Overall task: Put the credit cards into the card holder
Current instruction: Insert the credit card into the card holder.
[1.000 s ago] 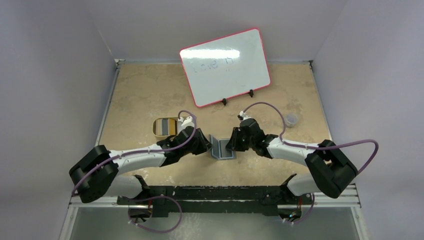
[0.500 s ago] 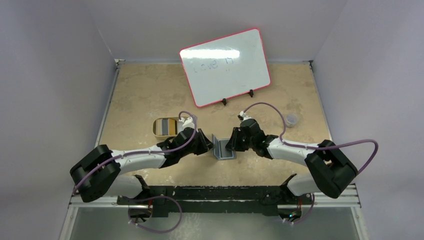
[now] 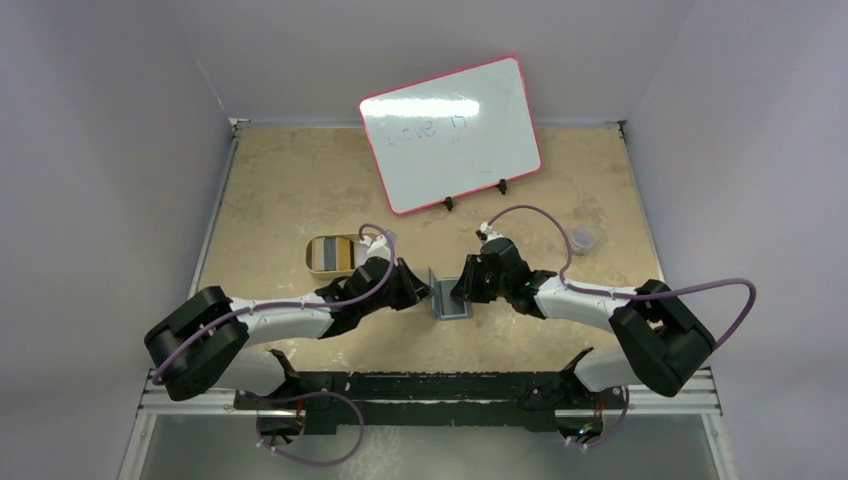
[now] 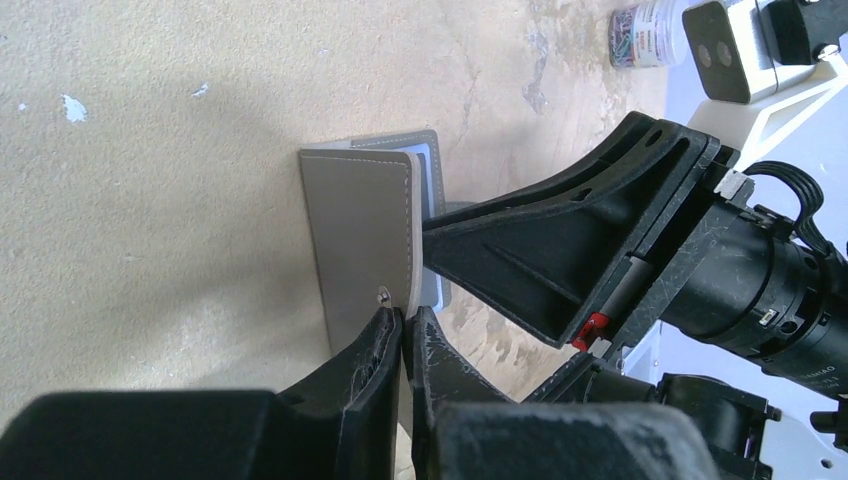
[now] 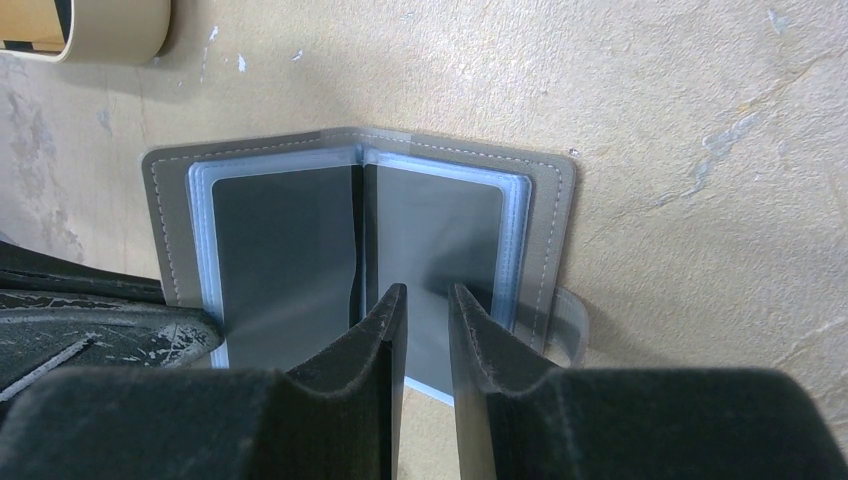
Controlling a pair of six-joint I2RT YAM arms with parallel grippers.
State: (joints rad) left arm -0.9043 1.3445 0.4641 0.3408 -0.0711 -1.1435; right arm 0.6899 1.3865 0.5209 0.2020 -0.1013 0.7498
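Observation:
The card holder [image 3: 449,299] is a grey bifold wallet lying partly open at mid table. My left gripper [image 4: 405,322] is shut on the free edge of its left half [image 4: 365,230] and holds that half raised. My right gripper [image 5: 427,296] sits over the right half [image 5: 545,215], its jaws a narrow gap apart with nothing between them. Dark flat cards show in the clear pockets of the left half [image 5: 285,255] and the right half [image 5: 440,215]. The closing tab [image 5: 570,330] sticks out at the right.
A gold tin [image 3: 333,254] with striped flat pieces in it stands just behind my left arm; its rim shows in the right wrist view [image 5: 100,30]. A whiteboard [image 3: 450,135] stands at the back. A small jar [image 3: 583,239] sits at the right.
My left gripper has shifted right and lifted the wallet's left half more upright, so the wallet looks narrower. My right gripper has stayed in place.

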